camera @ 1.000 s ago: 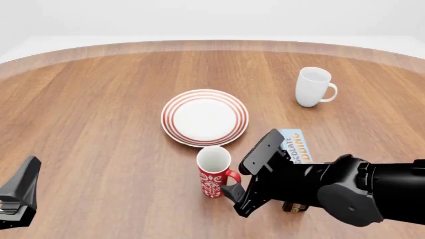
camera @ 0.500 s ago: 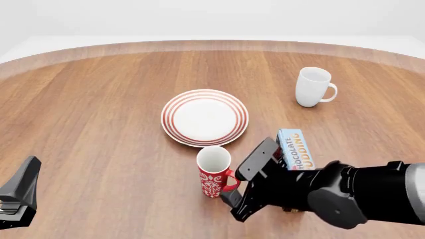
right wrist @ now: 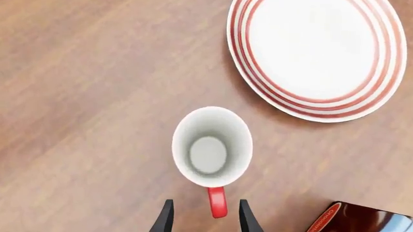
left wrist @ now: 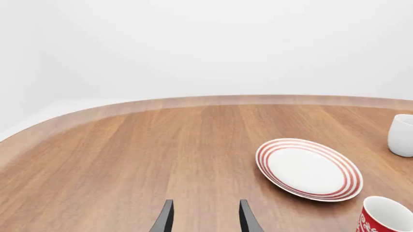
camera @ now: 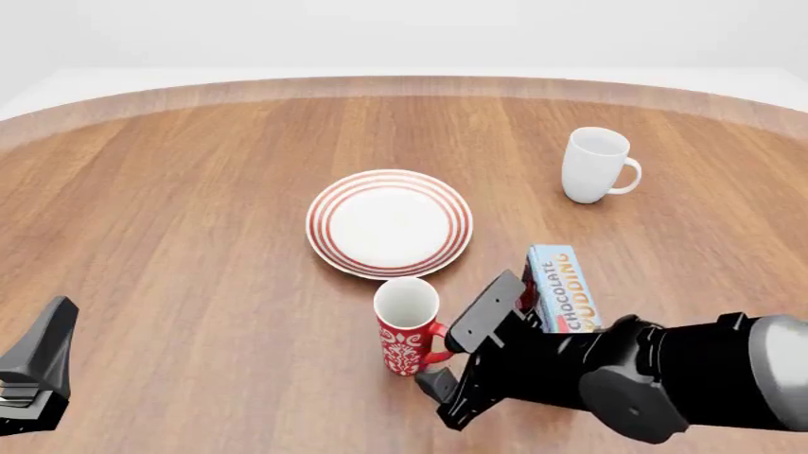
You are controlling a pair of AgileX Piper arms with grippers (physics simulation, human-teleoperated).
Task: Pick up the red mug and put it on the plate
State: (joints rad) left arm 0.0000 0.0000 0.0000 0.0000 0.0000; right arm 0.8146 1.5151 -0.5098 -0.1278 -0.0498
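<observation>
Idling at near left table edge, left gripper (camera: 36, 378) parted, empty, out of play. Plate (camera: 389, 223) mid-table, bare; mug (camera: 408, 324) upright just in front of it. Right gripper (right wrist: 205, 217) narrowly open, fingers straddling handle, likely lining up grasp.

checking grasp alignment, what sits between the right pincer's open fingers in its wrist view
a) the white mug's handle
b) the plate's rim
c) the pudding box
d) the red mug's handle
d: in the right wrist view the red mug has its red handle lying in the gap of the open right pincer.
</observation>
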